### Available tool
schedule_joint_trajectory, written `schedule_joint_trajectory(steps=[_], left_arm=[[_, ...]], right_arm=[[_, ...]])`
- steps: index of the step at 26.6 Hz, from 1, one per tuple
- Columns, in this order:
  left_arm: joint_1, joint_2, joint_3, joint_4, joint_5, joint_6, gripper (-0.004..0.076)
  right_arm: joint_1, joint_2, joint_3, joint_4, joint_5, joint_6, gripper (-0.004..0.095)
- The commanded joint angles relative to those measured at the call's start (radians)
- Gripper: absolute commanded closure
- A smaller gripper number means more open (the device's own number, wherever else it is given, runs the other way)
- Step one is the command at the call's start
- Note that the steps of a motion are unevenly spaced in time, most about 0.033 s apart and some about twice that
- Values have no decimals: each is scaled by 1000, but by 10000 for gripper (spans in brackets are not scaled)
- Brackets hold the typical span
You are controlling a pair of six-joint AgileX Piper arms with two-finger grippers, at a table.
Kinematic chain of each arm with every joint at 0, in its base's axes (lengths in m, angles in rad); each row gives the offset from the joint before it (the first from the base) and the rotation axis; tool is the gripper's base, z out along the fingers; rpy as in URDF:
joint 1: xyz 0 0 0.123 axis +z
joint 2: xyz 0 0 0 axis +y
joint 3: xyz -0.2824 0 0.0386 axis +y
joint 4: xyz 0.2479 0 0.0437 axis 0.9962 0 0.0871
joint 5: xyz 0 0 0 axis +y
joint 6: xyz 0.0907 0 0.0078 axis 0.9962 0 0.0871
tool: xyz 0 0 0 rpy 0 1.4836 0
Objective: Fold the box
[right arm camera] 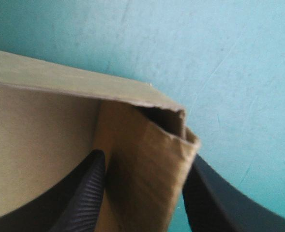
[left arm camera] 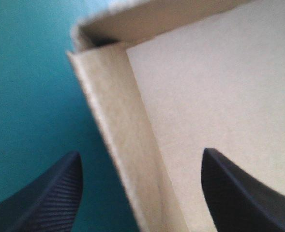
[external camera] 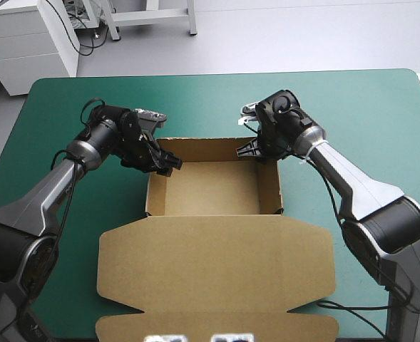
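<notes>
Teal-green bench point(external camera: 366, 100) holds the brown box point(external camera: 210, 189). The left tool point(left arm camera: 141, 152) is spread wide around its left wall. The right tool point(right arm camera: 146, 159) straddles its right wall

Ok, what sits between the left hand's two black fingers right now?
The brown cardboard box's raised side wall, standing in the open left hand with a gap either side; the left wrist view shows it.

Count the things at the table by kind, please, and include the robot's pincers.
box: 1
pincers: 2, the left pincer and the right pincer
Total: 3
</notes>
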Motion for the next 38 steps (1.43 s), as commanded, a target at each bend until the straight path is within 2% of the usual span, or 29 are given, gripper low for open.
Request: schedule_joint_trajectory(steps=[1,4,8,9,13,17,19,26,33,35,37,38], left_arm=[[-8,-50,-175,-6,104,-10,225],[-8,-50,-317,5,204,-5,226],[-8,-115,-371,-20,204,-14,242],[-8,-147,-364,-14,204,-14,277],[-8,-237,-325,1,204,3,430],[-8,-349,-196,1,204,44,652],[-8,-400,-117,1,204,51,734],[-8,-557,206,3,204,68,731],[-8,-659,510,-3,179,72,731],[-8,-688,587,-3,146,72,731],[-8,-711,648,-5,128,72,731],[-8,-724,672,-9,122,72,731]], right_arm=[[-2,-120,-82,-8,12,1,450],[-2,-177,-118,-6,12,3,450],[-2,-218,-107,81,12,6,450],[-2,-218,-92,117,12,6,450],[-2,-218,-42,140,12,6,450],[-4,-218,37,105,12,6,450],[-4,-218,68,101,12,7,450],[-4,-205,91,52,12,14,450],[-4,-120,91,71,12,14,458],[-4,-91,91,87,12,14,524],[-4,-72,91,90,12,14,664],[-4,-65,91,87,12,14,767]])
